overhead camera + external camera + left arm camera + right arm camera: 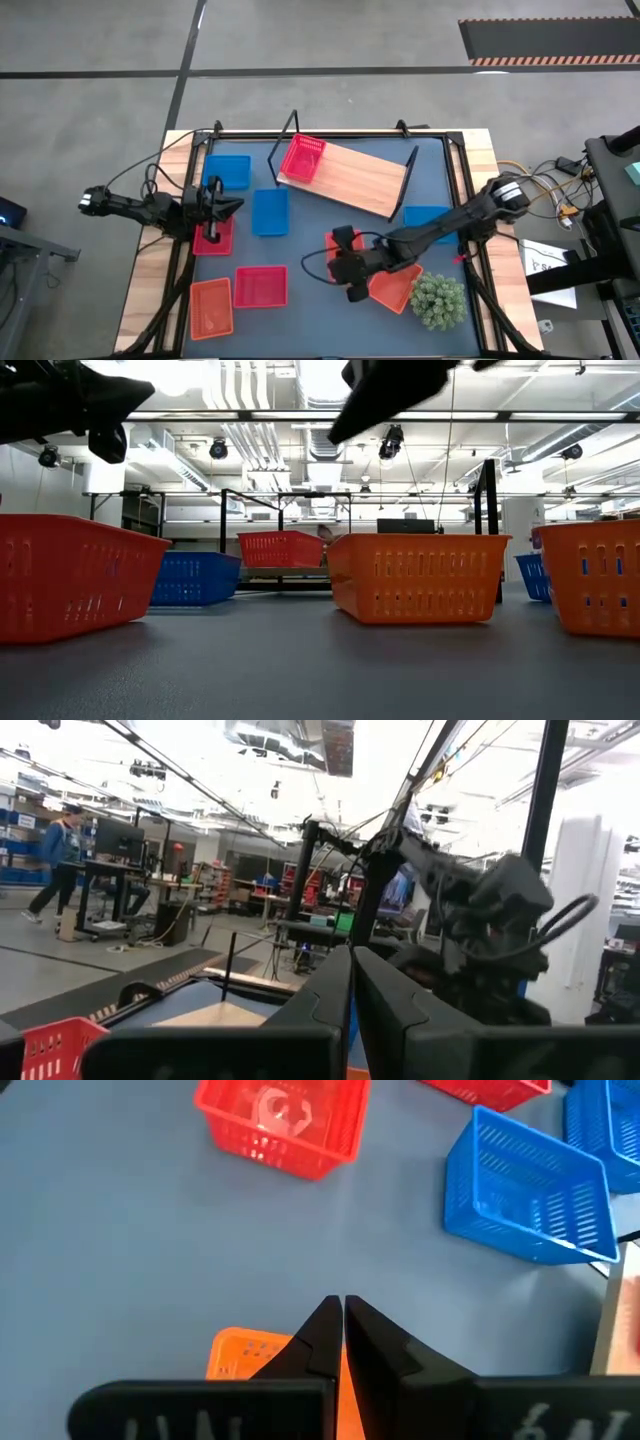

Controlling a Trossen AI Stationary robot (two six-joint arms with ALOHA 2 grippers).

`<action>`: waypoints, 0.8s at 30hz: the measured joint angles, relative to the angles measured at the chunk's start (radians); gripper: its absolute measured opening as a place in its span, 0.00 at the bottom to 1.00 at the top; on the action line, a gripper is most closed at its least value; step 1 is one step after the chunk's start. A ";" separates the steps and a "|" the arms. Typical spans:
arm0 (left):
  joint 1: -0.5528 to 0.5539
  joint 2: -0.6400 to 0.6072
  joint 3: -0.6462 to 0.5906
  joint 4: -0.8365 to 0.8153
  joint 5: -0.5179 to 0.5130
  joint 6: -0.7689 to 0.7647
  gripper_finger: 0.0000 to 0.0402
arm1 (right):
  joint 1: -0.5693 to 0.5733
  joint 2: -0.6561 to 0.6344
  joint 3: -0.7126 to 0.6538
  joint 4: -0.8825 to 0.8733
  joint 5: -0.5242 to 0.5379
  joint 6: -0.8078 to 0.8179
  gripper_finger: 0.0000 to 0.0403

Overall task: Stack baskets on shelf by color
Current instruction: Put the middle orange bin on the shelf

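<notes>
Tabletop: the dark-blue table (320, 300) carries everything; the baskets lie spread over it, so most of the sorting is, I judge, not yet done.
Shelf: the wooden shelf (355, 177) lies at an angle in the far middle of the table, black wire ends on both sides. Most of its board is bare.
Right arm: it reaches from the right edge toward the middle front. The right gripper (352, 290) is clenched and holds nothing; in the right wrist view its fingers (318, 1342) press together above the blue surface.
Left arm: it comes in from the left edge. The left gripper (228, 206) is also closed with nothing between the fingers, and it hovers above a red basket (213, 236).
Basket on shelf: one red basket (302, 158) sits on the shelf's left end, probably the start of the red pile.
Blue baskets: one (228, 171) at far left, one (270, 212) just in front of the shelf, one (430, 221) at the right, partly under the right arm.
Front baskets: a red one (261, 286) and an orange one (211, 308) near the front left, close together; another orange basket (395, 290) lies just beside the right gripper, likely its next target.
Plant: the green spiky plant (438, 301) stands at the front right, touching that orange basket's side; it could hinder a grasp there.
</notes>
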 joint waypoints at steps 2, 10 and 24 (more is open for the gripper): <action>0.000 0.008 0.000 0.025 0.002 0.000 0.00 | 0.016 -0.023 -0.060 0.076 0.018 0.004 0.02; 0.000 0.038 0.000 0.072 0.013 0.000 0.00 | 0.071 -0.075 -0.241 0.309 0.024 0.023 0.02; 0.000 0.053 0.000 0.069 0.014 0.000 0.00 | 0.090 -0.066 -0.150 0.051 -0.021 0.315 0.29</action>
